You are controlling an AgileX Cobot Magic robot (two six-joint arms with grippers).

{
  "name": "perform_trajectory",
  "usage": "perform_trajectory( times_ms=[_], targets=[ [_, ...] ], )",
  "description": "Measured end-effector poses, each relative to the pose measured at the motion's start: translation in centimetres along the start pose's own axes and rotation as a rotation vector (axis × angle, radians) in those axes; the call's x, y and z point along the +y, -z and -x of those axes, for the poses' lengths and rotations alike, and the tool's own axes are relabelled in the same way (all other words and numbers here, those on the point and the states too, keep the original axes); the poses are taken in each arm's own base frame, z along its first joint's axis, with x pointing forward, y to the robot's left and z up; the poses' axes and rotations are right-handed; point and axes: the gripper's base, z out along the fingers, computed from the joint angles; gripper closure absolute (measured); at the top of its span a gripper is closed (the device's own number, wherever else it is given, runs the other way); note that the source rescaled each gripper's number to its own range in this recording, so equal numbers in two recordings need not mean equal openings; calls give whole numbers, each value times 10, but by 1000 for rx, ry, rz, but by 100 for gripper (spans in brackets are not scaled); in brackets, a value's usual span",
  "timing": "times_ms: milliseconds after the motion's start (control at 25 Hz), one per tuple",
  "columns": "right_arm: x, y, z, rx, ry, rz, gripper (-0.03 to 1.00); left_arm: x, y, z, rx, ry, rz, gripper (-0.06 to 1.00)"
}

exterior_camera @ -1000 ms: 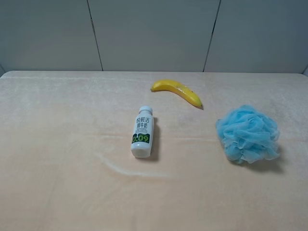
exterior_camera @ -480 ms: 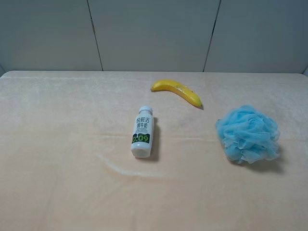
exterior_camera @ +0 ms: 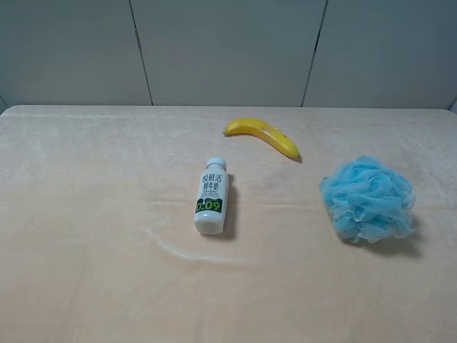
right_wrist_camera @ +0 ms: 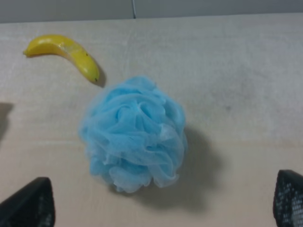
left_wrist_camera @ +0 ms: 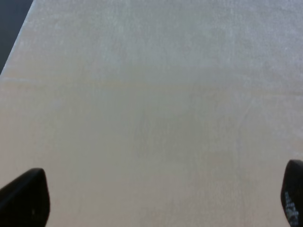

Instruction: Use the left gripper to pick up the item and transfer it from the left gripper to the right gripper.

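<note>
From the high camera I'm looking at a wide table covered in a pale peach, slightly plush cloth, with a faint curved crease in front of the bottle. Behind it runs a plain grey panelled wall with two thin dark seams. The blue bath puff sits on the cloth on the right side, touching nothing. A white bottle lies on its side near the middle, cap towards the wall, and a yellow banana lies beyond it, nearer the wall. Neither arm shows in this view. On my left wrist feed the left gripper hangs over bare cloth, jaws spread wide to the frame edges, holding nothing. On my right wrist feed the right gripper is likewise wide open and empty, with the puff lying on the cloth ahead of its tips.
</note>
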Motion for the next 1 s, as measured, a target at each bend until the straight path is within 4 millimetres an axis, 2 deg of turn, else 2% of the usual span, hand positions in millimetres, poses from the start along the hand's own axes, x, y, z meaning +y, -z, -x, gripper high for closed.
perform_trajectory(
  times_ms=[1000],
  targets=[
    [0, 0, 0, -1, -1, 2, -3, 0, 0, 0, 0, 0, 0, -3]
  ],
)
